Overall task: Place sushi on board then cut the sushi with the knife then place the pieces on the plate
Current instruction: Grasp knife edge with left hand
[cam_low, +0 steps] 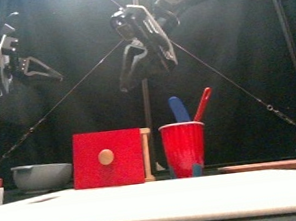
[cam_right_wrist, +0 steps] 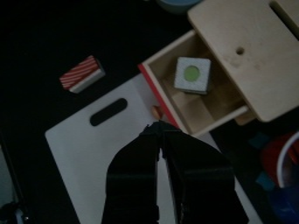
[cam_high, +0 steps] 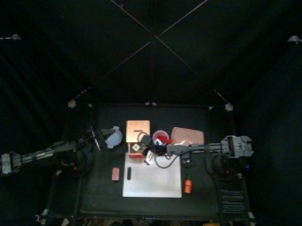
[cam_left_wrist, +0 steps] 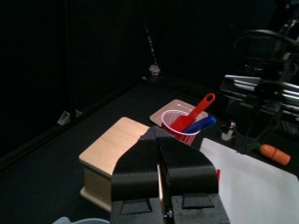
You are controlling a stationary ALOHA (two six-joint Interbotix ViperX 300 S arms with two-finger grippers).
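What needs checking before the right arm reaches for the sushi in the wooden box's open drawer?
1. The red-fronted drawer of the pale wooden box is pulled out: ok.
2. The toy sushi roll lies uncovered in that drawer: ok.
3. The right gripper is open for a grasp: not ok; its jaws are shut, above the drawer's front.
4. The flat white cutting board is bare where it shows: ok.
5. The blue toy knife and red toy knife stand in the red cup: ok.
6. The left gripper is out of the way: ok; shut, at the table's left.
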